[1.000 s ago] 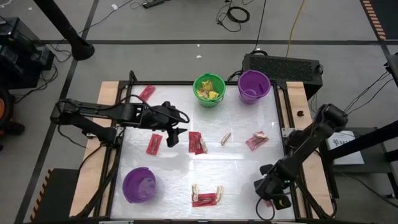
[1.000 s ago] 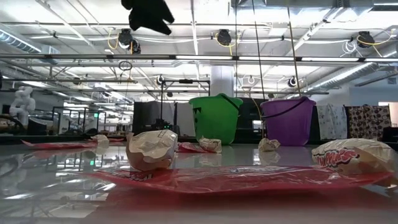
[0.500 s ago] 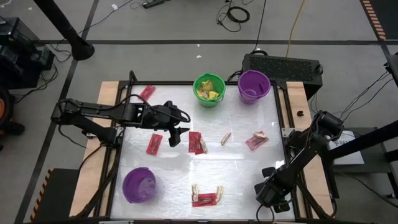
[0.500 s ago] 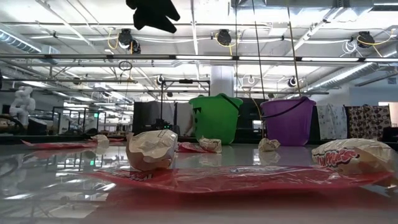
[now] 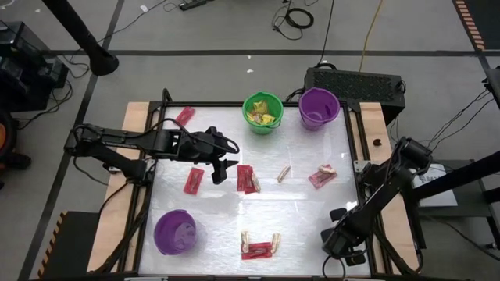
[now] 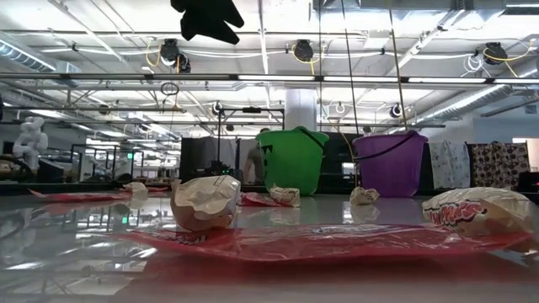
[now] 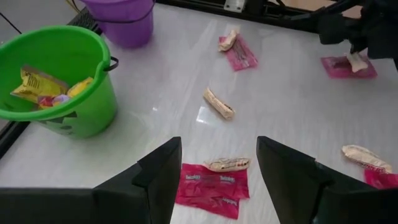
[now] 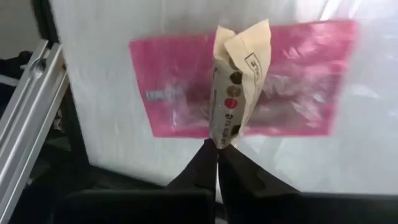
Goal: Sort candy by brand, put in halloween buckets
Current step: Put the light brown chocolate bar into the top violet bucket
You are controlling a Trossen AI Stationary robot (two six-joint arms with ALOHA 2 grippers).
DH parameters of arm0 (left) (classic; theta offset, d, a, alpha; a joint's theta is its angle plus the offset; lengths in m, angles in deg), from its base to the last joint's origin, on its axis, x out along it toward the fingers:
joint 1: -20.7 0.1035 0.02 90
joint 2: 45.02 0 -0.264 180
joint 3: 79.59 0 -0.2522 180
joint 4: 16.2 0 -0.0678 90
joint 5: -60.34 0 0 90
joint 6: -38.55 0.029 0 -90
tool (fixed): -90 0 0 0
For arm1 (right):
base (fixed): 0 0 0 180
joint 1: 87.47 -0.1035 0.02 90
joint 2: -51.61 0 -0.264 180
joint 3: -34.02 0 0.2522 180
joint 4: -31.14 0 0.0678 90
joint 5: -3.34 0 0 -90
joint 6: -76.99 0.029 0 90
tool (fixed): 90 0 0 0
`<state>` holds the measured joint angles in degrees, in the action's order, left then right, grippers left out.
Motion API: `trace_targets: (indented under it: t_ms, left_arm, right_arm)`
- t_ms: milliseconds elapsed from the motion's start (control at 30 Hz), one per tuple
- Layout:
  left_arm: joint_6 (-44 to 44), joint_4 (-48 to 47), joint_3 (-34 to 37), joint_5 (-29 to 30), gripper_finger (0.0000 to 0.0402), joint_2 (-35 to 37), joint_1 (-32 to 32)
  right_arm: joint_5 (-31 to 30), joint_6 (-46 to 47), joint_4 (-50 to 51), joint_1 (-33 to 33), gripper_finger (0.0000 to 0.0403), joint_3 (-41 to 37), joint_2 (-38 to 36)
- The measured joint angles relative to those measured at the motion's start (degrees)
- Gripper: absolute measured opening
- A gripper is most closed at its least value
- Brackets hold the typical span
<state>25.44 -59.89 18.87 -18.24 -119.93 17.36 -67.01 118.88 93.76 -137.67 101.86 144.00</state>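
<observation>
My right gripper [image 8: 216, 155] is at the table's near right corner [image 5: 337, 243], shut on a tan wrapped candy [image 8: 235, 81] that lies on a flat pink packet [image 8: 174, 93]. My left gripper [image 5: 221, 165] hangs open above the table's left middle. Below and between its fingers lie red packets with a tan piece [image 7: 214, 183]. The green bucket [image 5: 262, 113] holds yellow packets. One purple bucket [image 5: 318, 108] stands beside it at the far edge, another [image 5: 175, 232] at the near left. My right gripper pinches the tan candy's wrapper end [image 8: 222, 138] between its two fingertips. The fingers point nearly straight down and hold only the end of the piece. The rest of the candy rests on the pink packet, which lies flat on the table.
More candy lies loose on the table: red packets [image 5: 193, 180] [image 5: 184, 116], a tan piece [image 5: 283, 172], a pink packet with a tan piece [image 5: 322, 176], and a cluster near the front edge [image 5: 259, 246]. Wooden rails [image 5: 378, 133] border both sides. A person [image 6: 253, 160] shows behind the table.
My right arm has dropped a little and its gripper has gone slightly toward the table's near edge, down onto the candy at the near right corner.
</observation>
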Motion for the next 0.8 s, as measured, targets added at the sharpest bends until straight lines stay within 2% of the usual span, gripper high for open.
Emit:
trace_targets:
  t_ms: [100, 167, 400, 633, 800]
  left_arm:
    - [0.0, 0.0, 0.0, 0.0, 0.0215, 0.0, 0.0]
    - [0.0, 0.02, -0.01, 0.0, 0.0215, 0.0, 0.0]
    - [-0.17, 4.12, 0.01, -1.14, 0.0215, 0.0, 0.0]
    - [-0.31, 10.13, -0.01, -4.79, 0.0215, 0.0, -0.02]
    - [-1.64, 10.15, -0.01, -4.79, 0.0215, 0.0, 0.0]
  right_arm:
    - [-1.36, -3.12, 5.93, 1.31, 0.0002, 2.67, -2.35]
    - [-4.52, -5.58, 10.08, 2.76, 0.0002, 4.77, -3.82]
    - [-23.56, -12.4, 20.66, 12.21, 0.0001, 10.84, -8.18]
    - [-35.8, -22.26, 21.13, 30.19, 0.0, 11.17, -15.25]
    - [-37.85, -28.15, 15.61, 46.47, 0.0, 11.17, -19.74]
